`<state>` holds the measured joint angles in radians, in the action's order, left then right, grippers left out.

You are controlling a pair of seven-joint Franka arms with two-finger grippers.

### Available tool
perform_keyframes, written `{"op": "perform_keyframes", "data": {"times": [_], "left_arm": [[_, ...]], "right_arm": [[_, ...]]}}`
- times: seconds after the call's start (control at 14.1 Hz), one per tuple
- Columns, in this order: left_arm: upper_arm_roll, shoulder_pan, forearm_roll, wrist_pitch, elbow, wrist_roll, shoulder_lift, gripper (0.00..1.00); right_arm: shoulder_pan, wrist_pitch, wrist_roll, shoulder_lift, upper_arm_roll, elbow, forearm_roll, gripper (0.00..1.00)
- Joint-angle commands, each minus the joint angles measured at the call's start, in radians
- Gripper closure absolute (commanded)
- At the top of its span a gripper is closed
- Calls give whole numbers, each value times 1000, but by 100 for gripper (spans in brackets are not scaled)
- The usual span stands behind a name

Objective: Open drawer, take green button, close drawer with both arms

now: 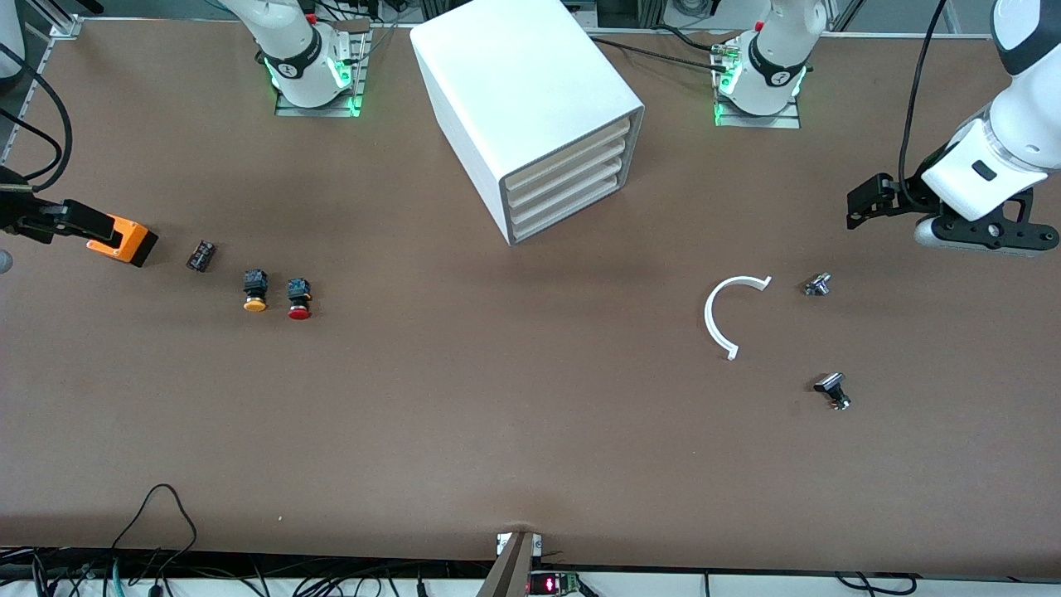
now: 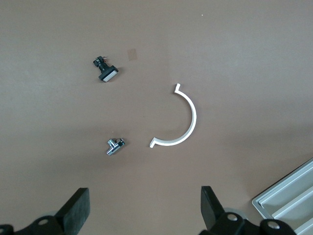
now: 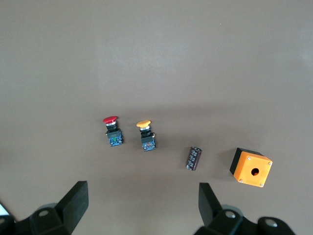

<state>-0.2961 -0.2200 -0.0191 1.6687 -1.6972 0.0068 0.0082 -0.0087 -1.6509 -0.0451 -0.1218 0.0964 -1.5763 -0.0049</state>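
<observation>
Status: nothing started. All four drawers of the white cabinet [image 1: 530, 108] are flush shut, including the bottom drawer [image 1: 568, 217], which is the one to open. The cabinet sits angled at the upper centre of the front view, slat fronts turned toward the left arm's end of the tabletop [image 1: 497, 414], so the left arm likely has the straighter pull line.

The green button is not visible anywhere; presumably it is inside the closed drawer. Only the orange-capped button [image 1: 255, 291] and red-capped button [image 1: 299, 299] are out, side by side at mid-left of the front view, with a small black cylindrical part [image 1: 201, 255] and an orange switch box [image 1: 123, 240] toward the right arm's end. These are decoys, not targets.

Left claw [image 2: 144, 208]: at the right edge of the front view, jaws wide open, holding nothing, over bare tabletop close to the small chrome fitting [image 2: 115, 145]. The white half-ring clip [image 2: 178, 120] and a black square-headed part [image 2: 106, 70] lie nearby, and a corner of the cabinet front shows at the lower right of the left wrist view.

Right claw [image 3: 142, 208]: at the left edge of the front view, jaws equally wide, empty, over the tabletop just short of the two buttons. It waits.

Both arms are parked well out from the cabinet, which keeps the drawer front unobstructed. Next step by this reading: left claw to the bottom drawer's front lip.
</observation>
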Motion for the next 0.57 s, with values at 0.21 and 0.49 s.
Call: {"op": "perform_keyframes", "data": {"times": [0.21, 0.49], "left_arm": [[-8, 5, 28, -14, 36, -1, 12, 0], [-8, 5, 28, -14, 36, -1, 13, 0]], "right_arm": [[-4, -27, -13, -2, 0, -1, 17, 0], [-2, -26, -13, -2, 0, -1, 17, 0]]}}
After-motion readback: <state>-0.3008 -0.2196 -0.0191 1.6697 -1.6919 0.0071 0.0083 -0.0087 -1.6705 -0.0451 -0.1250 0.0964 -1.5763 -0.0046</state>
